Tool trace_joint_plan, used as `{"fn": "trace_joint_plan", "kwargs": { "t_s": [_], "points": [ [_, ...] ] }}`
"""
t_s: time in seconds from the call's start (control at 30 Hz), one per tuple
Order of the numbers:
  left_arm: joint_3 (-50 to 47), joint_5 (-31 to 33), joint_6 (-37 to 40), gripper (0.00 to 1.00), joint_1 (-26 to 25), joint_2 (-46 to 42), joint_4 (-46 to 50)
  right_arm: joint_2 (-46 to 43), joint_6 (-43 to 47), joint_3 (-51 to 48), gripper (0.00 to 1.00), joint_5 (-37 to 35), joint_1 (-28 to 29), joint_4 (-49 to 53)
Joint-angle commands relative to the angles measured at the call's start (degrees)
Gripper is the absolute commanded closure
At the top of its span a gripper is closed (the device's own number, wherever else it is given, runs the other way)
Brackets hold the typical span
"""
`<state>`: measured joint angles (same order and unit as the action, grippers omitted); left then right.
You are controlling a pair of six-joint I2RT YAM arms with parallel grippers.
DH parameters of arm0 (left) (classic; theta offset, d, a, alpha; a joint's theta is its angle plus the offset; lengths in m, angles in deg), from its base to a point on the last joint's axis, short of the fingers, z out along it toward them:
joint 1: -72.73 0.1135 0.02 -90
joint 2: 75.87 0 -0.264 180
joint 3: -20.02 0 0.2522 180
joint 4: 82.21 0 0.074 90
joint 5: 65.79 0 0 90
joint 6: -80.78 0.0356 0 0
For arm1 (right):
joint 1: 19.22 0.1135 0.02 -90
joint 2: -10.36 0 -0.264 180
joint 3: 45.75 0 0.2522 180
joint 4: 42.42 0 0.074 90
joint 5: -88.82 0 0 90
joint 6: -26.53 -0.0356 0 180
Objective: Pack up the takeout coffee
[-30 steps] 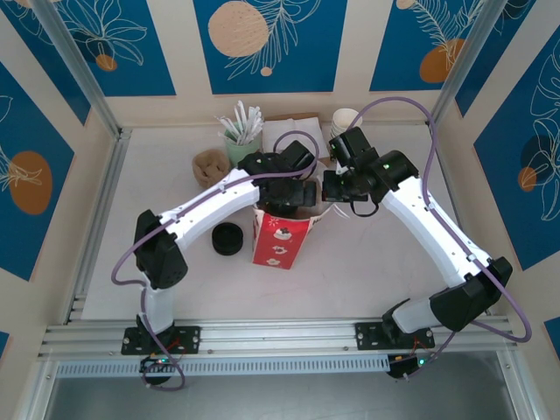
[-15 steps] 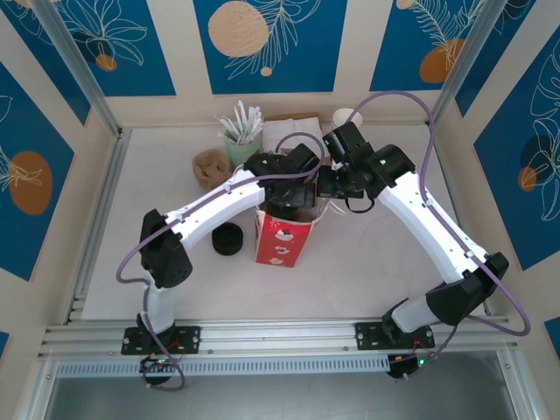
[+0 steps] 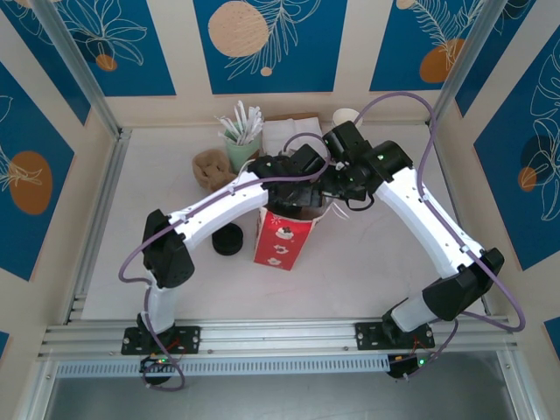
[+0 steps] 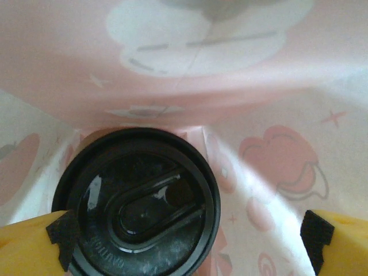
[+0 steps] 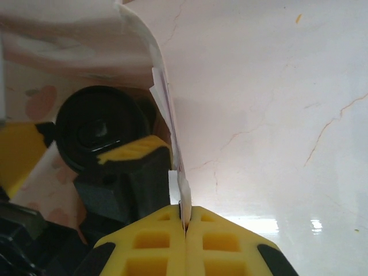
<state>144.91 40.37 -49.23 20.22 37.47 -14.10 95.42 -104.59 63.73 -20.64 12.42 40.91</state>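
The coffee [image 4: 135, 198] stands upright at the bottom of the bag [image 3: 282, 241], lid up, directly beneath the left hand [image 4: 187, 238]. That hand points down at a tilt through the bag's mouth, spread wide and gripping nothing. The right hand [image 5: 185, 221] is pinched shut on the bag's rim.

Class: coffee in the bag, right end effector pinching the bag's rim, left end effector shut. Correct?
No. The left wrist view shows the left end effector open above the coffee in the bag; the right end effector pinches its rim.
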Motion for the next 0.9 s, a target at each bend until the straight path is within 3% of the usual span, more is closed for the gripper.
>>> {"fn": "trace_joint_plan", "kwargs": {
  "t_s": [0.0, 0.5, 0.67, 0.87],
  "points": [
    [-2.53, -3.25, 0.08, 0.00, 0.07, -3.93, -3.65, -1.67, -1.82, -1.08, 1.00, 2.11, -1.17, -1.72],
    [4.16, 4.76, -0.76, 0.00, -0.40, -2.76, 5.48, -2.23, 1.88, -3.20, 1.00, 1.49, -2.09, -1.66],
    [0.41, 1.01, 1.88, 0.00, -0.24, -3.42, 1.22, -4.06, 1.70, -4.25, 0.99, 8.02, -3.90, -5.60],
    [-6.13, -10.91, 4.36, 0.00, 1.59, -4.38, -9.39, -6.61, 1.10, -7.60, 1.00, 12.94, -8.61, -8.24]
  ]
}}
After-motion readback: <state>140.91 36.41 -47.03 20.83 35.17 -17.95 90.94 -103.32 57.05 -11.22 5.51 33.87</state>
